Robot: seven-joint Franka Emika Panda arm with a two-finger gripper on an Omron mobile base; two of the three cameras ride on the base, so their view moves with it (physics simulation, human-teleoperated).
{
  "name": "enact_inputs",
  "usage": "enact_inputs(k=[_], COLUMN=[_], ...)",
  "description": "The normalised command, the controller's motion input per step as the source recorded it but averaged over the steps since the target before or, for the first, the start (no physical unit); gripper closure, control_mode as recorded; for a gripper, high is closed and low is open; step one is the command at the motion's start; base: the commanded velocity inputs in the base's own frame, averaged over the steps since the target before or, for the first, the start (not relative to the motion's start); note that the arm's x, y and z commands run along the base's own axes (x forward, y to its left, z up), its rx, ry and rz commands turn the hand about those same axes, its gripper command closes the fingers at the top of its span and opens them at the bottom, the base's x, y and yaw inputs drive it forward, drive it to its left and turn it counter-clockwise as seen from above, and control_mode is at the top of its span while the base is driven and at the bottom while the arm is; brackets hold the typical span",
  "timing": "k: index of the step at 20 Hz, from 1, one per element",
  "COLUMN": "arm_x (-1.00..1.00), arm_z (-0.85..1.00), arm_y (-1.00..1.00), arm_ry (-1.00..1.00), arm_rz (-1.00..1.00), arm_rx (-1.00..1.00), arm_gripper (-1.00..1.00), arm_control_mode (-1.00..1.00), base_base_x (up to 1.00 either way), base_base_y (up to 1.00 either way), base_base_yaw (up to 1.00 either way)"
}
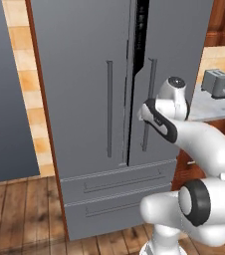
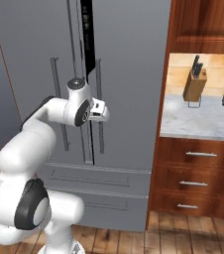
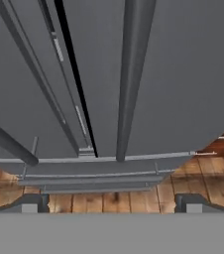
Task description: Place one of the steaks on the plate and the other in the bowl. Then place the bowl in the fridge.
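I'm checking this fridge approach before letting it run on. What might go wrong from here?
The open pincer sits near the right door's handle without gripping it; closing off-centre could slip off the bar. The right door is still shut, so a poor pull might leave the fridge too narrow for the bowl. The arm's elbow is at about handle height.

The fridge (image 1: 84,99) has a smooth, matt grey skin like brushed metal, and its bar handles (image 1: 109,107) show the same dull grey. The floor (image 1: 15,209) is brown wood in planks, with a visible grain and a slight sheen. The cabinets (image 2: 198,173) are reddish-brown wood, smooth, with thin metal pulls. The counter (image 2: 198,121) looks like pale grey stone, polished. At the counter's back edge stands a tan wood knife block (image 2: 195,85). The toaster (image 1: 217,82) is grey metal. The wall tiles (image 1: 27,74) are tan and mottled.
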Motion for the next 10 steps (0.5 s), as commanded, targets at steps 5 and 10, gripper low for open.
enact_inputs(k=[5, 10], arm_x=[0.48, 0.44], arm_z=[0.46, 0.00], arm_y=[-0.18, 0.05], arm_ry=[-0.05, -0.12], arm_rz=[0.00, -0.09], arm_rx=[0.00, 0.00], arm_gripper=[-1.00, -1.00], arm_control_mode=[-1.00, -1.00], base_base_x=[0.00, 0.00], base_base_y=[0.00, 0.00], base_base_yaw=[0.00, 0.00])
